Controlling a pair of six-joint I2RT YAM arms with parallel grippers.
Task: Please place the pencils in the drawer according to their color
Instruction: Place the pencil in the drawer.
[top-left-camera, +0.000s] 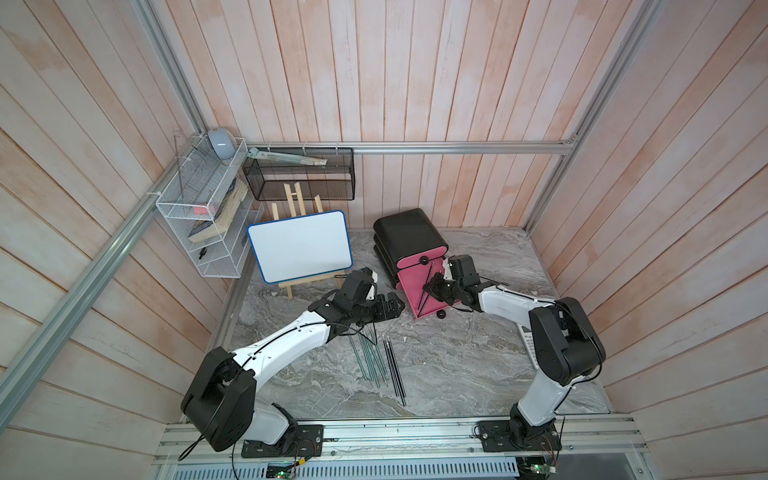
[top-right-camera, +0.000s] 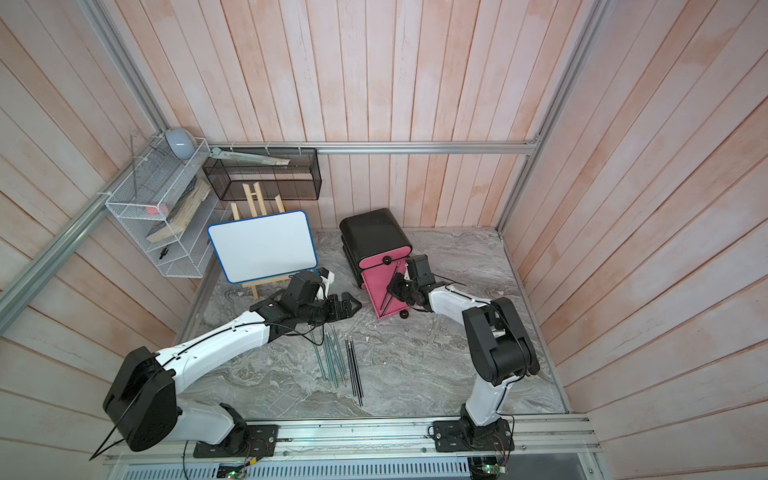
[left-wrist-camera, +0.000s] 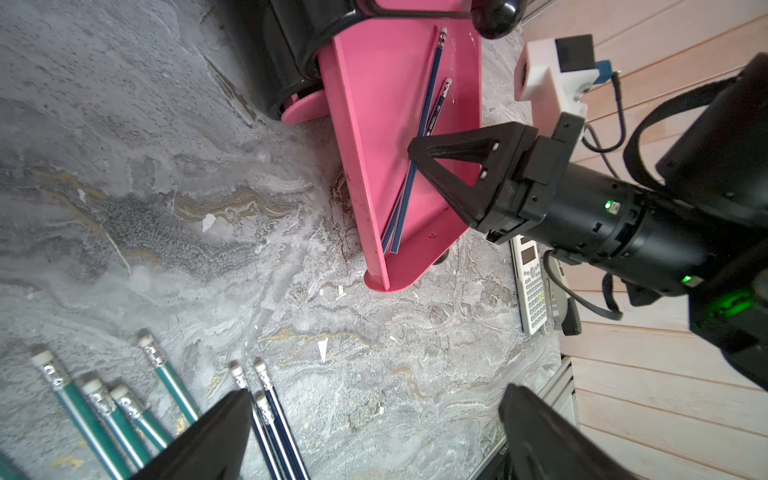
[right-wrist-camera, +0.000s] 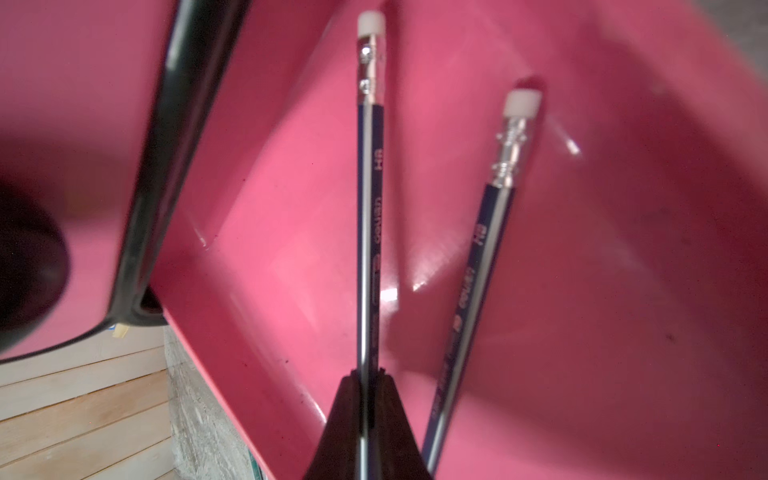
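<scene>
The drawer (top-left-camera: 409, 239) is a black cabinet at the back, with one pink tray (top-left-camera: 409, 291) pulled far out and tilted down to the table. Two black pencils lie in that tray (left-wrist-camera: 374, 124). My right gripper (right-wrist-camera: 368, 378) is shut on the longer black pencil (right-wrist-camera: 368, 208), whose eraser end points into the tray. The second black pencil (right-wrist-camera: 486, 249) lies loose beside it. Several teal pencils (top-left-camera: 368, 359) and three black pencils (top-left-camera: 395, 370) lie on the marble table. My left gripper (left-wrist-camera: 378, 395) hovers open and empty just beyond their eraser ends, left of the tray.
A whiteboard on a wooden easel (top-left-camera: 301, 247) stands behind the left arm. A black mesh basket (top-left-camera: 299, 178) and a white wire shelf (top-left-camera: 199, 208) hang on the wall. A calculator (left-wrist-camera: 532, 286) lies at the table's right edge under the right arm.
</scene>
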